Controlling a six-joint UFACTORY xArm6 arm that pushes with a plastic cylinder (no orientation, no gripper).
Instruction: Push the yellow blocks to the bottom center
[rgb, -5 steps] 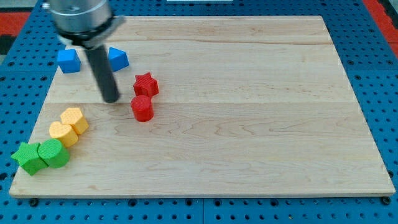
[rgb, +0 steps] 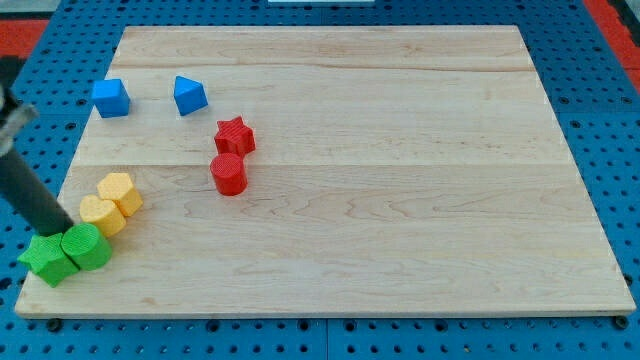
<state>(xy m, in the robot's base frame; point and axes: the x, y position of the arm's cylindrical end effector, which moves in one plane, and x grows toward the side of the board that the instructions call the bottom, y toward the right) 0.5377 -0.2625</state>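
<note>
Two yellow blocks sit touching near the board's left edge: a hexagon-like one (rgb: 120, 191) and a second (rgb: 100, 214) just below-left of it. My rod comes in from the view's left edge and my tip (rgb: 60, 228) rests left of the lower yellow block, at the top edge of the green blocks. It looks close to the lower yellow block; contact cannot be told.
Two green blocks (rgb: 48, 260) (rgb: 87, 247) lie touching at the bottom left, against the yellow pair. A red star (rgb: 235, 135) and red cylinder (rgb: 229, 174) stand left of centre. A blue cube (rgb: 110, 97) and blue wedge (rgb: 189, 95) are at top left.
My rod has swung from between the blue and red blocks down and left to the board's left edge beside the yellow and green blocks. No block has moved.
</note>
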